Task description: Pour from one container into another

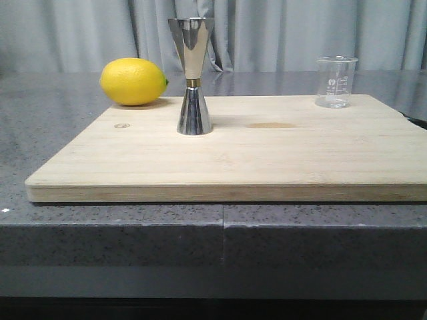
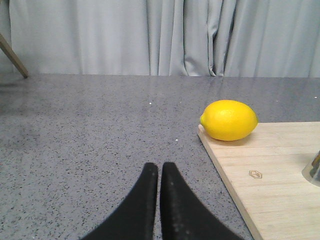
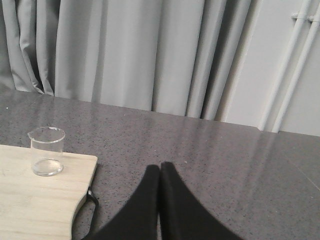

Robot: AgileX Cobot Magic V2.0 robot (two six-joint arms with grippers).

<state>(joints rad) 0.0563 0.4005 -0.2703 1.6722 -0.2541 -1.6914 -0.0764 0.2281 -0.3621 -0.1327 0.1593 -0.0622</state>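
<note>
The small clear glass beaker (image 1: 335, 82) with printed marks stands upright at the far right corner of the wooden board (image 1: 233, 157); the right wrist view shows the beaker (image 3: 47, 151) too. The tall steel hourglass jigger (image 1: 191, 76) with a gold waist band stands upright left of the board's middle; only its edge (image 2: 315, 167) shows in the left wrist view. My left gripper (image 2: 159, 167) is shut and empty over the grey counter, left of the board. My right gripper (image 3: 160, 167) is shut and empty, off the board's right end. Neither gripper appears in the front view.
A yellow lemon (image 1: 133, 81) lies at the board's far left corner, also the lemon (image 2: 229, 120) in the left wrist view. A black handle loop (image 3: 90, 200) hangs at the board's right end. Grey curtains close off the back of the speckled counter (image 1: 60, 133).
</note>
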